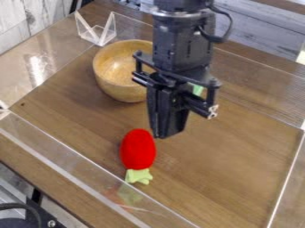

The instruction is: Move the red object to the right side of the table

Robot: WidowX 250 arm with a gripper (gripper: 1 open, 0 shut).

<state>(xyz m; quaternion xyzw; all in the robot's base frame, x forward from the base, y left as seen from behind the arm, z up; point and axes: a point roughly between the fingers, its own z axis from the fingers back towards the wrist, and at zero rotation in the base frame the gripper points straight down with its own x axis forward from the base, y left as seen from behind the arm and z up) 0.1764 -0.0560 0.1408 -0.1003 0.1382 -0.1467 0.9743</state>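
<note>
- The gripper hangs over the table, pointing steeply down, its 2 dark fingers pressed together with no gap visible between them; it has hold of nothing.
- The red object lies on the wood near the front clear wall, well in front of the wooden bowl, which sits toward the back left.
- Taking the red object as the landmark: the fingertips sit just above and slightly to its right in this view, close but apart from it; the bowl is behind it, and the bare right half of the table stretches off to its right.
- The red object's long axis runs roughly front to back, with the pale green stub at the end nearest the front wall.
- Only 1 arm is present, so the choice of hand is settled.
- My reading: the task is at its start, the object not yet gripped. The next move seems to call for parting the fingers, shifting slightly down and left over the red body, and closing across its narrow width.
</note>
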